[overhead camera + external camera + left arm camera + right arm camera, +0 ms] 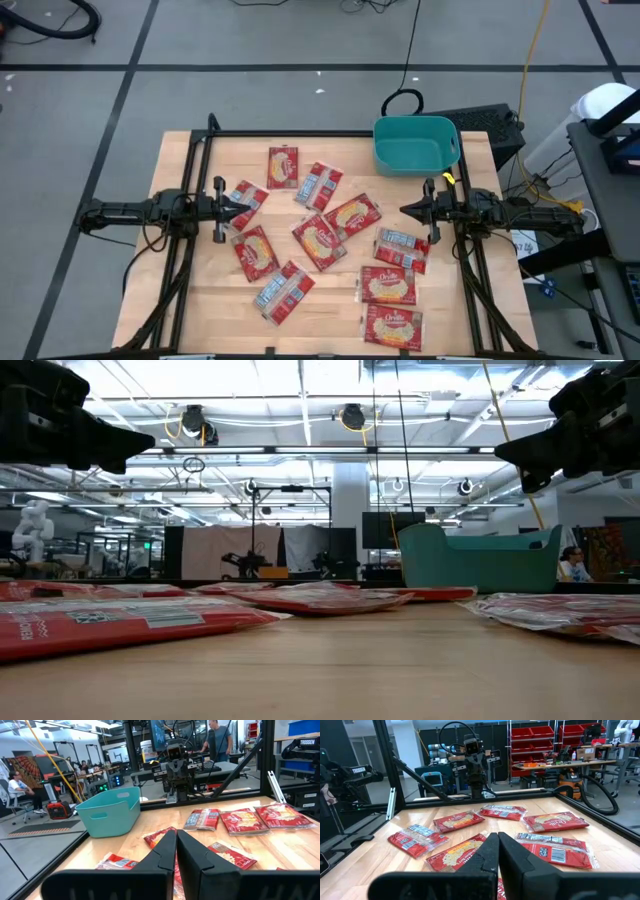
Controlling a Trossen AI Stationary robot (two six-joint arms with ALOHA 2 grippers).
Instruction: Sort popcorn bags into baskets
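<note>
Several red popcorn bags lie flat and scattered over the wooden table, among them one near the far side [283,166], one in the middle [320,241] and one by the near edge [391,326]; some show the yellow popcorn picture, others the grey-white label. The teal basket [416,143] stands at the table's far right corner, with nothing in it that I can see. My left gripper [243,208] hovers shut above the table's left side. My right gripper [404,210] hovers shut at the right side. Both point toward the middle and hold nothing.
A black frame runs along the table's far edge and both sides [300,133]. Bare wood lies at the table's far left [190,165] and near left [200,310]. Beyond the table, people sit and stand in the workshop [20,787].
</note>
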